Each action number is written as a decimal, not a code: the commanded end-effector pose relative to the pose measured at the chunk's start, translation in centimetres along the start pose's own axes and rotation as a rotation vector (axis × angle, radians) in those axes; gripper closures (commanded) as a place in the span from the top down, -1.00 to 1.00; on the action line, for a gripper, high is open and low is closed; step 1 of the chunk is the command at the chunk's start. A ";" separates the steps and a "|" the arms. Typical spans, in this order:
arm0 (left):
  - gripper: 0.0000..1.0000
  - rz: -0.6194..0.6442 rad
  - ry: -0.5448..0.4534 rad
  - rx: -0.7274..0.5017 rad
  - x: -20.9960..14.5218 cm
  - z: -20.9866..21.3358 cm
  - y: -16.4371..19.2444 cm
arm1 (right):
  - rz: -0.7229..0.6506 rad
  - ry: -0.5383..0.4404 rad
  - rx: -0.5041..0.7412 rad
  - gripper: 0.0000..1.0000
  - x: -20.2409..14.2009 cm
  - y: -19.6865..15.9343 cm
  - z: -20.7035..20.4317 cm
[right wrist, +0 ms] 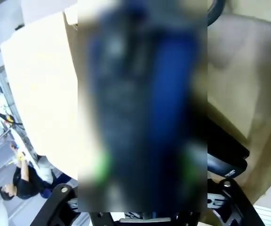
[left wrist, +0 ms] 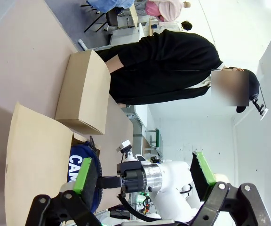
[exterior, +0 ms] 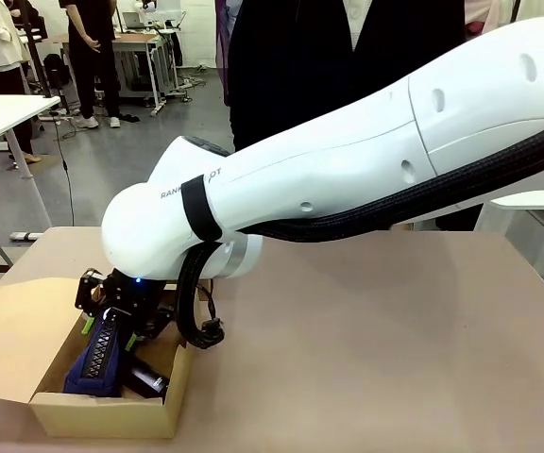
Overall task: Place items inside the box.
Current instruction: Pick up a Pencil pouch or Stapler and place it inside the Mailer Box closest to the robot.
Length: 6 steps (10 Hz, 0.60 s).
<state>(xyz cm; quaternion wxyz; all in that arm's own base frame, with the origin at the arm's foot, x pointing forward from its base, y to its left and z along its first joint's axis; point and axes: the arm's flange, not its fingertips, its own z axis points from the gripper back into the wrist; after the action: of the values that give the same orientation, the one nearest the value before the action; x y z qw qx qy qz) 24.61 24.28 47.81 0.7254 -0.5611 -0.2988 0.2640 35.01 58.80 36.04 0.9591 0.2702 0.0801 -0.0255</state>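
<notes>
Your right gripper (exterior: pixel 110 332) was down inside the box (exterior: pixel 102 417), right arm (exterior: pixel 348 179) reaching across above it. Its fingers stood wide, one on either side of the navy pencil case (exterior: pixel 97 363). In the front view the pads looked just off the case. Your right wrist view was too blurred to confirm that: just the case (right wrist: pixel 140 108) as a dark blue smear between two green pads.

The case was inside the box, running from the gripper towards the box's front-left inner corner, with its low end near the front wall. A black item (exterior: pixel 146 381) lay just beside it on the right, against the same wall. I couldn't tell whether it was the stapler or the marker. The right wrist view showed a black part with white print (right wrist: pixel 227 165) close to the box's inner wall (right wrist: pixel 239 70).

Room inside the box was tight. The gripper body sat near the far wall, and the arm's black cable loop (exterior: pixel 196 302) hung over the right-hand edge. The box's left flap (exterior: pixel 8 340) was folded out flat.

Your left gripper (left wrist: pixel 142 162) hung outside the box, fingers spread wide and holding nothing, looking at a box flap (left wrist: pixel 36 165) and the case's "CAM" lettering (left wrist: pixel 79 162).

Open table (exterior: pixel 395 340) stretched right of the box. The person (exterior: pixel 348 57) stood beyond the box at the table's far side.
</notes>
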 end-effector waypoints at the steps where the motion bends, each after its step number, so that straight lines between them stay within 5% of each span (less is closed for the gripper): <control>1: 1.00 -0.017 -0.007 -0.025 0.0 0.0 -0.1 | -0.011 -0.019 0.052 1.00 -1.0 -2.3 1.8; 6: 1.00 -0.017 -0.007 -0.025 0.0 0.0 -0.1 | -0.018 -0.044 0.083 1.00 -2.1 -4.0 4.1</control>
<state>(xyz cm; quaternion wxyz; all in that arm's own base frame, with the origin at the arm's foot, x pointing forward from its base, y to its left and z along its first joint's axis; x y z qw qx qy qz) 24.61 24.28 47.82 0.7254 -0.5611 -0.2989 0.2639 34.08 55.15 37.49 0.9557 0.2833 0.0623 -0.0494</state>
